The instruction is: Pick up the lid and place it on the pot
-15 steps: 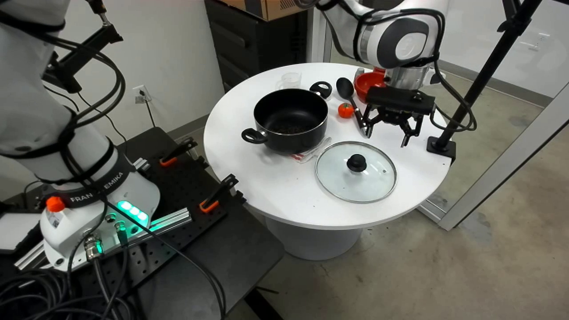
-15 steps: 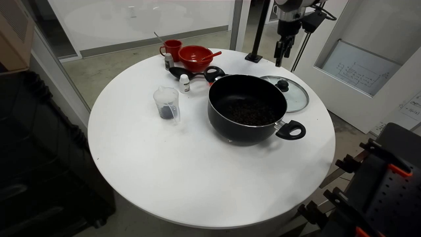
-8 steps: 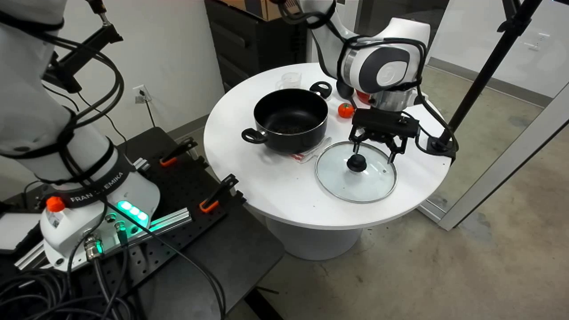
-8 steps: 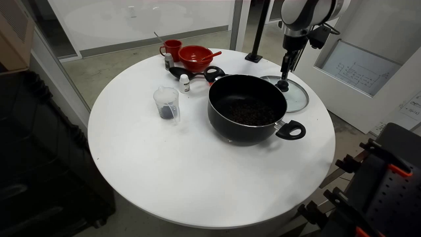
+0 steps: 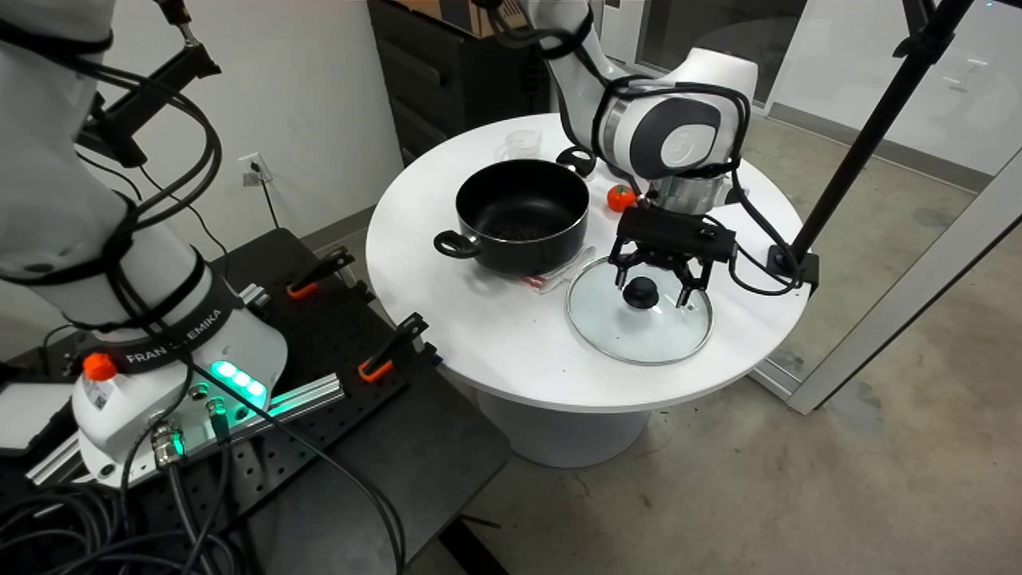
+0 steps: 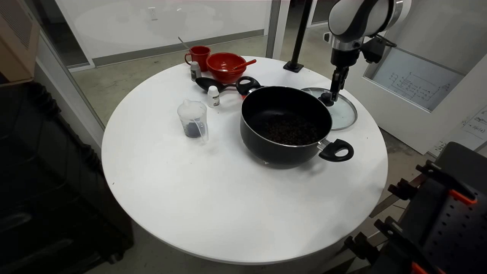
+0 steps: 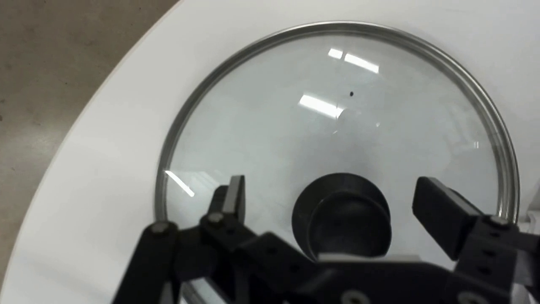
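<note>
One round white table (image 6: pixel 213 213), standing on concrete floor (image 5: pixel 838 495). Upon it: one clear glass lid (image 5: pixel 637 329), lying flat near the edge, black knob (image 7: pixel 346 219) uppermost; one black two-handled pot (image 6: pixel 262 148) nearby, small dark pieces (image 6: pixel 291 131) inside. Over the lid: one Robotiq gripper (image 7: pixel 331 195), fingers (image 7: pixel 441 215) parted wide, knob showing between them in the wrist view. Surrounding room: pale wall (image 6: pixel 213 19), grey baseboard (image 6: pixel 133 55), black cabinet (image 5: pixel 463 96), cardboard box (image 6: pixel 15 45).

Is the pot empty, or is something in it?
Not empty: in an exterior view, small dark bits lie in the bottom of the pot. I can't tell what they are.
</note>
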{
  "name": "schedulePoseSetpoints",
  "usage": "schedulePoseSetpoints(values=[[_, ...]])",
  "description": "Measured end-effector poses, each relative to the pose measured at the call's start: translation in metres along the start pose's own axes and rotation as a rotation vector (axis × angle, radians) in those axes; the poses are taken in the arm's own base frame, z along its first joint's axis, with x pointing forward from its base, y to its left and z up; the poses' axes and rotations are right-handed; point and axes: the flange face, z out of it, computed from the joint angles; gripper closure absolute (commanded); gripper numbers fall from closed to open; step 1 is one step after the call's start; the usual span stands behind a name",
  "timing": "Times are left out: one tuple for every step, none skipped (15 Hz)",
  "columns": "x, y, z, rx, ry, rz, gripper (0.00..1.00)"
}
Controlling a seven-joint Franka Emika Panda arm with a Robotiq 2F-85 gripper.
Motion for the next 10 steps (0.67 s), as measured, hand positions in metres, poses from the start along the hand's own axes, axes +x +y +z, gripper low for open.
schedulePoseSetpoints(values=[[-0.001, -0.002, 0.003, 0.002, -0.003, -0.01, 0.0], [-0.002, -0.005, 0.005, 0.003, -0.005, -0.021, 0.0], [-0.002, -0.007, 0.007, 0.001, -0.005, -0.032, 0.0], [-0.002, -0.01, 0.009, -0.004, -0.003, -0.042, 0.0], [-0.001, -0.012, 0.01, -0.01, 0.001, -0.051, 0.0], [0.0, -0.014, 0.011, -0.017, 0.007, -0.059, 0.0], [0.0, -0.017, 0.012, -0.022, 0.013, -0.066, 0.0], [0.001, -0.018, 0.013, -0.027, 0.019, -0.071, 0.25], [0.001, -0.02, 0.013, -0.031, 0.024, -0.075, 0.26], [0.002, -0.021, 0.014, -0.034, 0.029, -0.076, 0.33]])
